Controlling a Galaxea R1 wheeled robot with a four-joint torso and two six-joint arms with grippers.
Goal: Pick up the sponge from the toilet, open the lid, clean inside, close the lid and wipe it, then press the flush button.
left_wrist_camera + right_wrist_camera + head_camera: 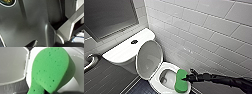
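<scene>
The white toilet (pixel 126 51) stands against the tiled wall. Its lid (pixel 149 58) is raised upright, leaning back toward the tank, and the bowl (pixel 167 78) lies uncovered. My right gripper (pixel 186 79) reaches in from the right, shut on the bright green sponge (pixel 181 80). It holds the sponge over the right side of the seat rim. In the right wrist view the sponge (pixel 52 69) looms large, with the lid (pixel 12 63) behind it and white ceramic (pixel 78 72) beside it. The dark flush button (pixel 134 41) sits on top of the tank. My left gripper stands open and holds nothing.
A white tiled wall (pixel 204 30) runs close along the toilet's right side. A metal grab bar (pixel 90 62) is fixed to the grey wall at the left, under a dark framed panel (pixel 106 15). Dark floor (pixel 139 88) lies in front of the bowl.
</scene>
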